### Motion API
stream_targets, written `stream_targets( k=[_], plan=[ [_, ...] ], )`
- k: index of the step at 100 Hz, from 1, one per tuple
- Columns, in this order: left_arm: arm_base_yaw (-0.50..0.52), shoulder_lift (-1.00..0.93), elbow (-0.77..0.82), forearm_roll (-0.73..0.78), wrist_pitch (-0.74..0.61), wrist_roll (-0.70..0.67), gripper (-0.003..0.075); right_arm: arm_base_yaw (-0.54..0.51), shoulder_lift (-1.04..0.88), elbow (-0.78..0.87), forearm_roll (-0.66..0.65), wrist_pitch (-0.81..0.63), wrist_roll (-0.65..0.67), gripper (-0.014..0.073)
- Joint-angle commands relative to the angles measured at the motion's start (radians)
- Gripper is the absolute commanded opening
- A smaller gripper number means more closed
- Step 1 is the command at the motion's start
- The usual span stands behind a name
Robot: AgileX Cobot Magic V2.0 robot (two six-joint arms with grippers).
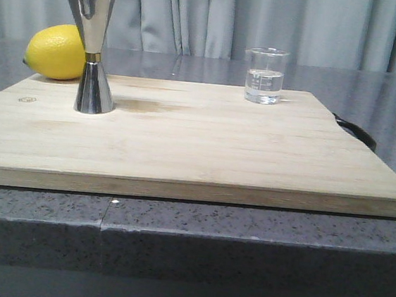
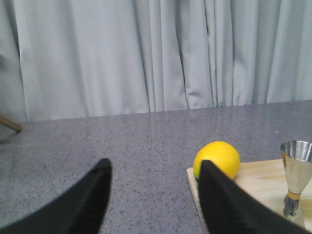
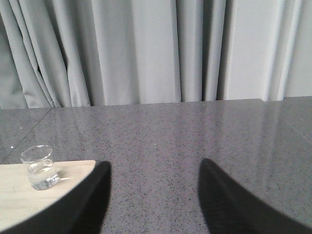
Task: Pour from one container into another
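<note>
Glass beaker [image 1: 265, 75] stands upright at the far right part of the wooden cutting board [image 1: 184, 147], some clear liquid in its lower part, printed marks faintly visible. Steel jigger [image 1: 93, 49] stands upright on the board's left side, well apart from the beaker; a lemon [image 1: 54, 51] sits just behind it, at the board's far left corner.

Handling, as judged: beaker looks light, rigid, thin-walled and breakable, with smooth straight sides likely slippery under hard pads. Best hold is probably across the mid-wall, above the liquid line and below the rim, squeezing gently, with the pouring lip turned toward the jigger. Jigger looks heavier but tall on a narrow foot; a knock near its top cone could tip it. Its mouth is narrow, so the pour calls for a slow tilt.

Left gripper [image 2: 153, 195]: fingers apart, nothing between them, well above the grey table [image 1: 394, 98] off the board's left edge. Right gripper [image 3: 153, 195]: fingers likewise apart and empty, over bare table to the beaker's right.

Views differ. Front view alone shows both vessels together and a dark handle-like piece [image 1: 356, 131] at the board's right edge; neither arm appears in it. Left wrist view shows lemon and jigger, no beaker. Right wrist view shows the beaker at the board's corner, no jigger.
</note>
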Motion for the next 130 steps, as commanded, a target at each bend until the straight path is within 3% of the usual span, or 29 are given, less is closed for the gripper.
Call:
stream_targets(
  k=[1,9,58,85,103,116,130],
  plan=[
    [0.003,0.016,-0.037,-0.005,-0.096,-0.006,0.0609,-0.006,0.018,-0.035,0.000,-0.093,-0.010,0.0549],
    [0.003,0.016,-0.037,-0.005,-0.090,-0.006,0.0635,-0.006,0.018,-0.035,0.000,-0.093,-0.010,0.0562],
    [0.003,0.024,-0.037,-0.031,-0.073,-0.006,0.0545,-0.006,0.020,-0.038,0.031,-0.070,-0.010,0.0562],
    [0.003,0.183,-0.215,-0.031,0.303,-0.006,0.0545,-0.006,0.145,-0.171,0.034,0.211,-0.010,0.0562],
    [0.003,0.361,-0.324,-0.031,0.524,-0.006,0.0545,-0.006,0.220,-0.211,0.037,0.241,-0.010,0.0562],
    [0.003,0.495,-0.352,-0.049,0.586,0.006,0.0545,-0.004,0.234,-0.211,0.037,0.239,-0.010,0.0562],
    [0.003,0.636,-0.359,-0.228,0.582,0.201,0.0545,-0.004,0.234,-0.211,0.037,0.237,-0.010,0.0562]
  ],
)
